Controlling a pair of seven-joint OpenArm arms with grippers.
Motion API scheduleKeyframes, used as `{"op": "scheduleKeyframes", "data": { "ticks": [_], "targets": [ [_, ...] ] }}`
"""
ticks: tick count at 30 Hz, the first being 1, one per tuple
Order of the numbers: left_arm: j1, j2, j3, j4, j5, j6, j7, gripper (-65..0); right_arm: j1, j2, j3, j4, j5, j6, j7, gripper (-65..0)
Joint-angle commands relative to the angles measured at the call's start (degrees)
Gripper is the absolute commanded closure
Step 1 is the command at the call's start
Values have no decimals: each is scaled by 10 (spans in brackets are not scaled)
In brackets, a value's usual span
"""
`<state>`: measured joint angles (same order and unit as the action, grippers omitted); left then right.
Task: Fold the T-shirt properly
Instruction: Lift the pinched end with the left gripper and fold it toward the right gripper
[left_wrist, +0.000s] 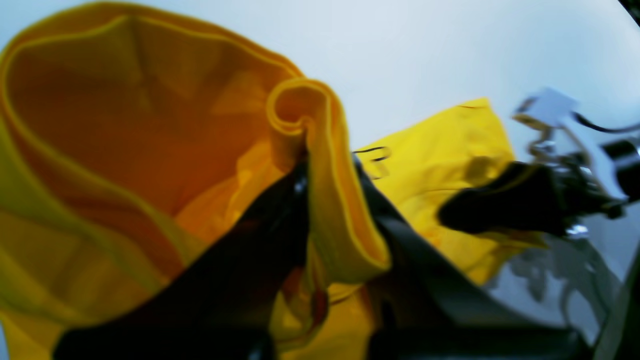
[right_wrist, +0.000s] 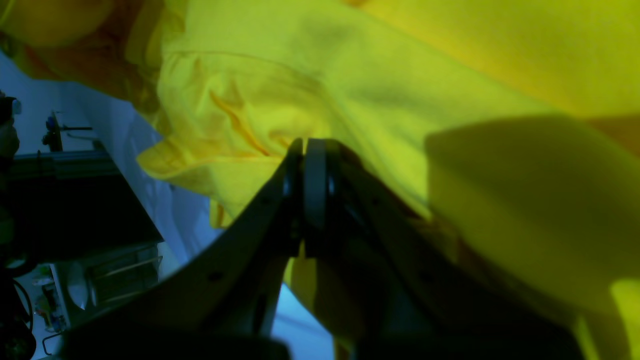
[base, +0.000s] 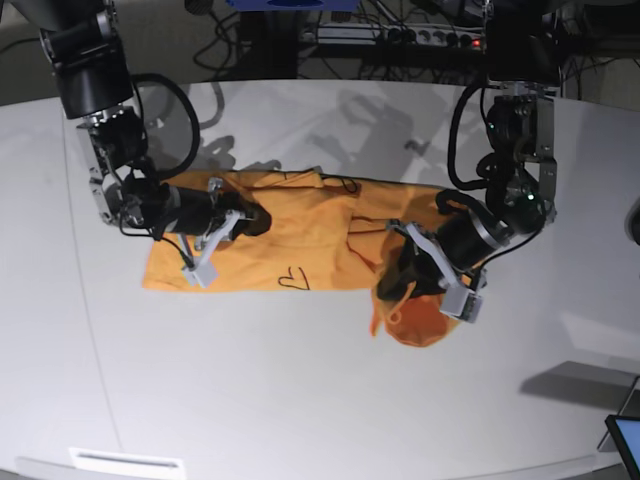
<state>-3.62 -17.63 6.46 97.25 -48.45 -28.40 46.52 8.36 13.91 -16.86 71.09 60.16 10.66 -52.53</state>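
The white surface (base: 300, 400) fills most of the base view, rounded along its far edge, with cables and equipment beyond that edge. The T-shirt (base: 290, 245) lies across the middle of the surface as a long orange-yellow band running from the base view's left toward its right. Most of it rests flat; a small dark heart-shaped mark (base: 292, 279) shows near its near edge.

At the band's end on the base view's right, the cloth is lifted and bunched into a hanging fold. The left tool (left_wrist: 325, 165) has its two dark fingers pressed together on a rolled hem of the T-shirt (left_wrist: 150, 125), which curls over the fingertips and opens into a deep orange pocket beside them in the left wrist view. In the base view, the left tool (base: 410, 272) sits above the drooping fold, nearer the surface's near edge than the rest of the shirt.

At the other end, the right tool (base: 250, 220) lies low over the cloth. In the right wrist view, the right tool (right_wrist: 305, 150) has its fingers pressed together against a wrinkled fold of the T-shirt (right_wrist: 350, 85), pinching the fabric.
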Motion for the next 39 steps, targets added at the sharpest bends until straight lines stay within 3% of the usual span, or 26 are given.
{"op": "scheduleKeyframes", "data": {
  "ticks": [1, 10, 16, 23, 31, 34, 39],
  "targets": [
    [-8, -6, 2, 10, -4, -1, -16, 0, -8, 3, -4, -14, -50, -23, -27, -4],
    [-9, 0, 104, 5, 95, -1, -16, 0, -8, 3, -4, -15, -50, -24, -27, -4],
    [-9, 26, 121, -10, 137, -2, -16, 0, -8, 3, -3, -15, -50, -24, -27, -4],
    [-9, 30, 178, -53, 170, -3, -16, 0, -9, 3, -1, -15, -50, -24, -27, -4],
    [-9, 30, 175, -74, 173, -3, -16, 0, -9, 3, -1, -15, -50, -24, -27, -4],
    [-9, 30, 175, -74, 173, -3, -16, -64, -9, 3, -1, -15, -50, -24, -27, -4],
    [-9, 31, 175, -74, 171, -3, -16, -255, -9, 3, -1, -15, -50, -24, -27, -6]
  ]
}}
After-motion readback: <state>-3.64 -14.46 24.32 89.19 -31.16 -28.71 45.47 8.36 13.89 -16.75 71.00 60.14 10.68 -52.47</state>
